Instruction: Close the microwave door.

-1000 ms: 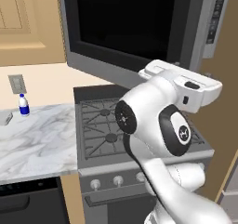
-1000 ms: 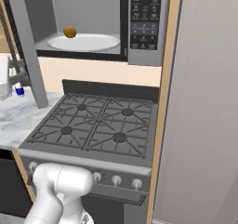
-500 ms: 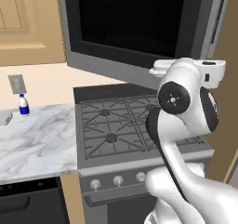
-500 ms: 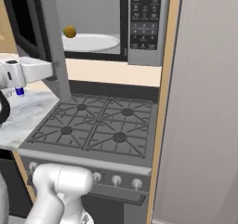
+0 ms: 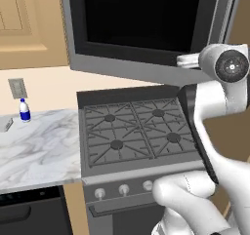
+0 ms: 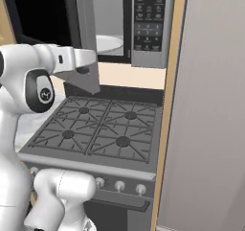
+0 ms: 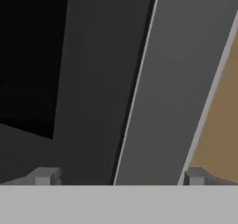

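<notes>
Hand view has the gripper (image 7: 118, 176) right up against the microwave door (image 7: 93, 79), fingers spread wide, holding nothing. Swung partly open, the door hangs above the stove (image 6: 91, 129). Keypad (image 6: 149, 14) writing is too blurry to read.

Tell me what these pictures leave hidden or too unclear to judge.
- Microwave inside: in the right base view the half-open door covers most of it, showing just a slice of plate.
- Claw: the hand view cuts it off at the tips, so whether it touches the door is unclear.
- Keypad: labels too small to read.
- Bottle: left base view, too small to identify.
</notes>
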